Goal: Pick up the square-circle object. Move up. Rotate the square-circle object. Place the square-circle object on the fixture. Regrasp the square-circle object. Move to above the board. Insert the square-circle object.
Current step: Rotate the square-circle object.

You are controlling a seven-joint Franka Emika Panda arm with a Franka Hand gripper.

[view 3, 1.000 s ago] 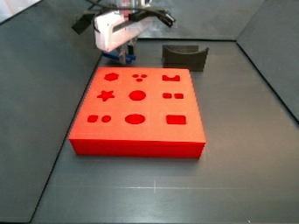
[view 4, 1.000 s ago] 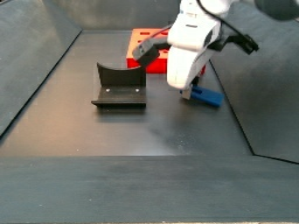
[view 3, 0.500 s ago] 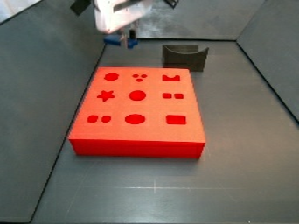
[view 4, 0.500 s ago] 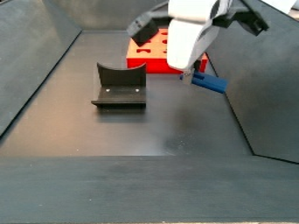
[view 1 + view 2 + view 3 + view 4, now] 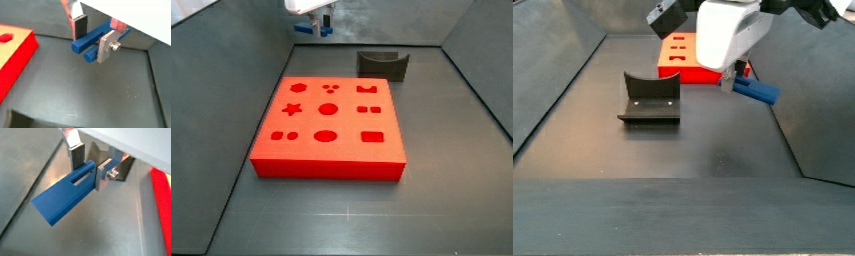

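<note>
While raised off the floor, the gripper (image 5: 93, 34) clamps the square-circle object (image 5: 64, 197) between its fingers (image 5: 106, 45). Fixture (image 5: 648, 98) and board (image 5: 327, 128) sit below, apart from it.

Over the last second we see the tool (image 5: 743, 72) climb from just above the desk (image 5: 714, 150) to well clear of it, carrying the square-circle object (image 5: 756, 92) up off the surface. In a side view the tool (image 5: 315, 22) now sits almost out of frame, its white body mostly cut off, where earlier it stood whole.
</note>
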